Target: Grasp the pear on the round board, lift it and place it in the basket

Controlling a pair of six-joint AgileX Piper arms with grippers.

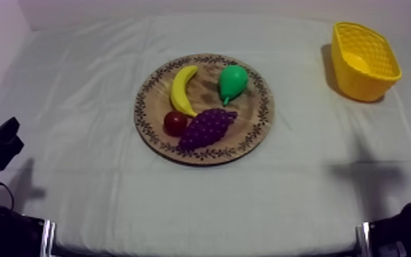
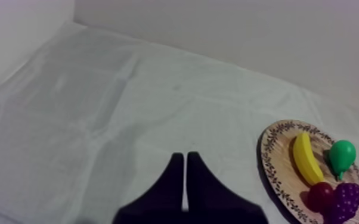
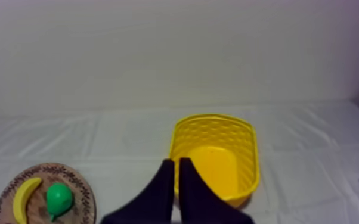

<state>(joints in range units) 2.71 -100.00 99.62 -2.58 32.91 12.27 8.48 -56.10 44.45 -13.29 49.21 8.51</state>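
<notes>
Top view: the pear [image 1: 233, 81] is lying on the wooden board [image 1: 257, 116] beside the banana [image 1: 182, 89], with the grapes [image 1: 208, 128] and small red fruit [image 1: 175, 122] nearer me; the yellow basket [image 1: 365, 85] is standing well apart at my right
Left wrist view: my left gripper [image 2: 185, 156] is hanging over bare cloth [image 2: 98, 119], fingers pressed together on nothing, apart from the board
Right wrist view: my right gripper [image 3: 178, 161] is pointing at the basket, fingers lying together, empty
Step in hand: I am judging the pick not yet begun; the pear is sitting untouched
Next move: I am expecting the right gripper, nearer the basket, to need parting wide and lowering around the pear's body
</notes>
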